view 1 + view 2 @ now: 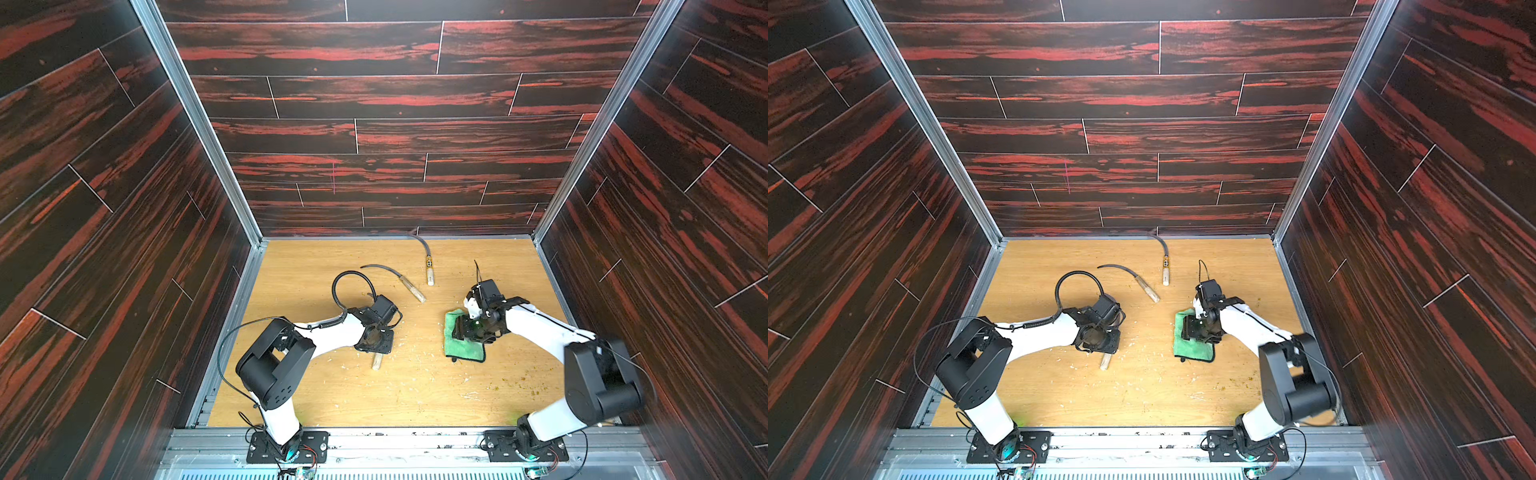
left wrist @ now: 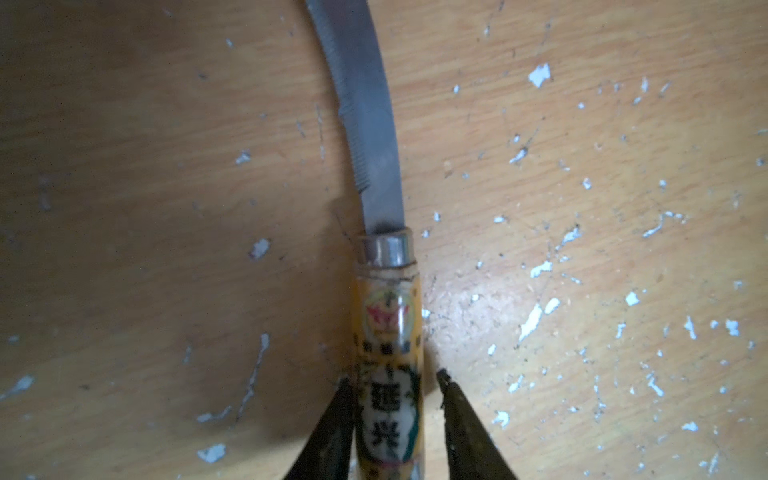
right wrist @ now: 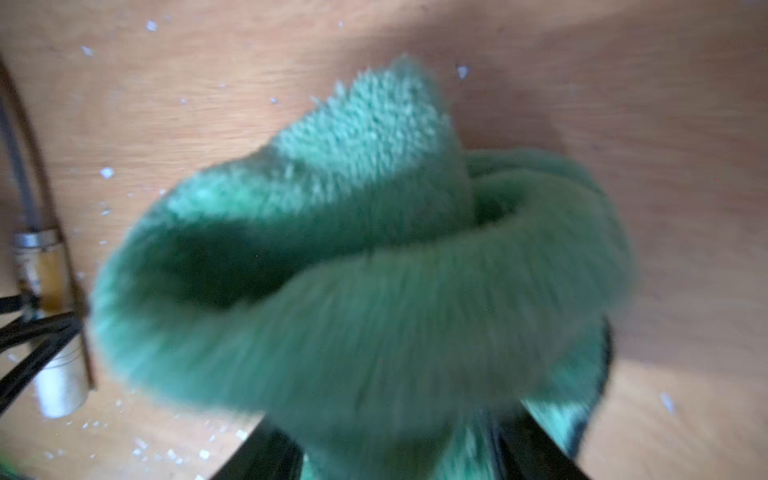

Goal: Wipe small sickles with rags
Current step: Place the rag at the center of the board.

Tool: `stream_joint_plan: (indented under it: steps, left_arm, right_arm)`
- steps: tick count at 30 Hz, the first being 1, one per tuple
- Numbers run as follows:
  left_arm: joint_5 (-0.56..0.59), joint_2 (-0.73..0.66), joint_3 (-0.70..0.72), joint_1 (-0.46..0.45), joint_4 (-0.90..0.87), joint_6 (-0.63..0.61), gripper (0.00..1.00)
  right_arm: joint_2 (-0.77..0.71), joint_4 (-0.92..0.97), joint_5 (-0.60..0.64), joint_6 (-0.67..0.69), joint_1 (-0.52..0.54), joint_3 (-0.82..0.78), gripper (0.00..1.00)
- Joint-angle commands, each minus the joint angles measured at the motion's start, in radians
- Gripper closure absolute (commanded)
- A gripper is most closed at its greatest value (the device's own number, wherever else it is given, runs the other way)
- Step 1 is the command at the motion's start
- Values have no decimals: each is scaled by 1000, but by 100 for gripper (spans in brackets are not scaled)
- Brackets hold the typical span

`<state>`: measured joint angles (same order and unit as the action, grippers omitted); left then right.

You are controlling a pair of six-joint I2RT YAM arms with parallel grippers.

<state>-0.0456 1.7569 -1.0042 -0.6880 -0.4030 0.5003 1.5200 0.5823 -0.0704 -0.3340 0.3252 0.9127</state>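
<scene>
Here, the left claw [image 2: 395, 377] stands slightly open astride the sickle [image 2: 374, 137], whose yellow label [image 2: 388, 407] shows 兴; the right claw [image 3: 399, 451] straddles the rag [image 3: 374, 270], grip unclear.

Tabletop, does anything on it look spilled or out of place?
Yes. Pale flakes litter the tabletop, many around the nearest sickle, and yellowish crumbs lie by the right arm. The rag lies bunched, not flat.
</scene>
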Motion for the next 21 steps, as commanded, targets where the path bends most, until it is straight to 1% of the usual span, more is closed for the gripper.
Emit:
stream_joint_plan:
  steps: [1,2,5,16,21]
  left_arm:
    - [48,1,12,12,-94,-10,60]
    - [51,-30,8,11,-100,-11,60]
    - [58,-63,0,12,-112,-10,58]
    - [96,-219,6,12,-153,0,55]
    - [156,-326,29,12,-156,17,50]
  right_arm:
    - [-79,98,24,-2,3,52,26]
    - [-95,117,31,-2,4,62,25]
    - [-127,165,41,-5,8,83,19]
    - [-188,268,115,-17,24,110,19]
    - [-266,222,156,-32,32,79,19]
